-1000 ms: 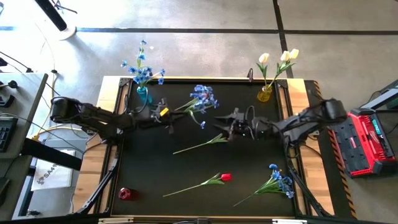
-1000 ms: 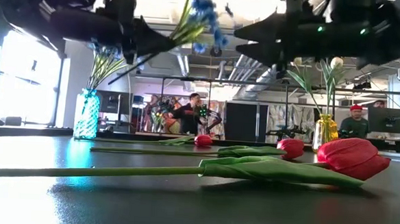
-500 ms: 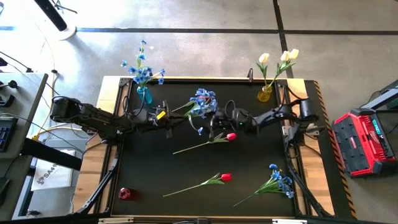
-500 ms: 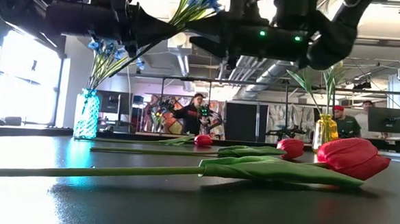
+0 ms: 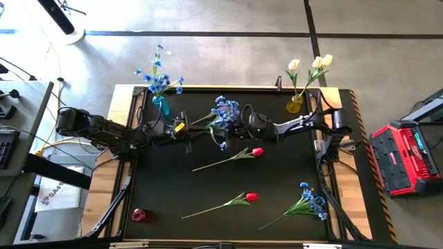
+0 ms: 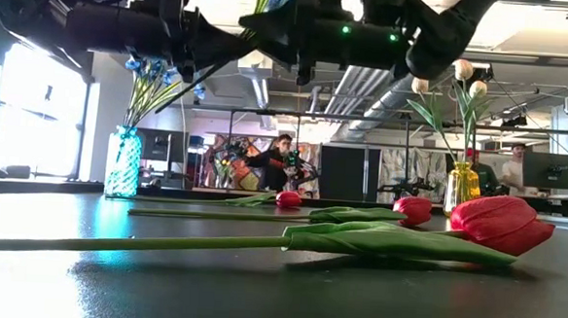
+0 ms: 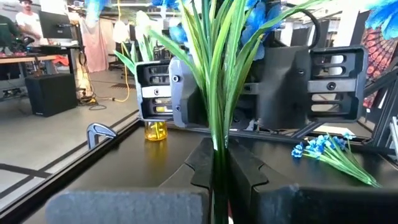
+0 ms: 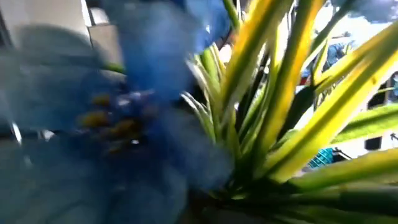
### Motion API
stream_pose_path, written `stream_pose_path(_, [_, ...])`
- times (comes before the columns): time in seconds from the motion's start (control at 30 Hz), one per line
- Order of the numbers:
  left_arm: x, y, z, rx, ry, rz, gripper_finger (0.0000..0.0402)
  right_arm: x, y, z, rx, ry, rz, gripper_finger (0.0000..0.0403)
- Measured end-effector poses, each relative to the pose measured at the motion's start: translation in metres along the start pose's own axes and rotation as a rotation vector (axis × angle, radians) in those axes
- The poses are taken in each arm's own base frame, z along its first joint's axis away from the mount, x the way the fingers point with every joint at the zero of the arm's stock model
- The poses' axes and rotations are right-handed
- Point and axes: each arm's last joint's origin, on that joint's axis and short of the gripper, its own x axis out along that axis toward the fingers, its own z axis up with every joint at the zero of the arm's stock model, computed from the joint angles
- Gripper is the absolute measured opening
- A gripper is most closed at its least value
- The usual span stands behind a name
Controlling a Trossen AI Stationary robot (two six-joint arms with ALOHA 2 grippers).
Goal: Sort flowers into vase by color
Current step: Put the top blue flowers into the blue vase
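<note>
A spray of blue blossoms [image 5: 225,111] on a bundle of green stems hangs above the table's far middle, with my left gripper [image 5: 188,133] shut on its stems. My right gripper [image 5: 239,129] comes level from the right and is open. In the left wrist view its two fingers [image 7: 163,87] stand on either side of the spray's lower stems. A blue vase [image 5: 160,105] with blue flowers stands at the far left. A yellow vase [image 5: 294,105] with cream tulips stands at the far right. Three red tulips [image 5: 235,158] [image 5: 232,203] and another blue spray [image 5: 308,204] lie flat on the table. My left gripper pinches the lower part of the spray's stem bundle [image 7: 217,146] between its two fingers, which come level from the table's left. The spray is lifted clear of the table and slants toward the far right, blossoms foremost. My right gripper: I cannot tell whether its fingers touch the spray.
A small red vase [image 5: 140,216] stands at the near left corner. A red case [image 5: 408,159] sits on the floor to the right of the table. People stand in the room beyond the far edge.
My right gripper has gone toward the table's left, up to the blossoms of the spray that my left gripper holds. In doing so it has uncovered the head of the middle red tulip. The spray has stayed lifted in place.
</note>
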Motion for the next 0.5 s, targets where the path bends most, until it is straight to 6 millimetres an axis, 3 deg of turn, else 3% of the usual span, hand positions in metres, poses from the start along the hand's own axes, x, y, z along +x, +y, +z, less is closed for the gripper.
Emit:
stream_pose_path(0.2, [0.0,0.001,-0.002,0.004,0.02,0.04,0.0013,0.004,-0.002,0.003,-0.036,0.011,-0.046,0.0019])
stream_pose_path(0.5, [-0.001,0.005,-0.011,0.01,0.108,0.169,0.0094,0.003,-0.011,-0.001,-0.052,0.063,-0.11,0.0005])
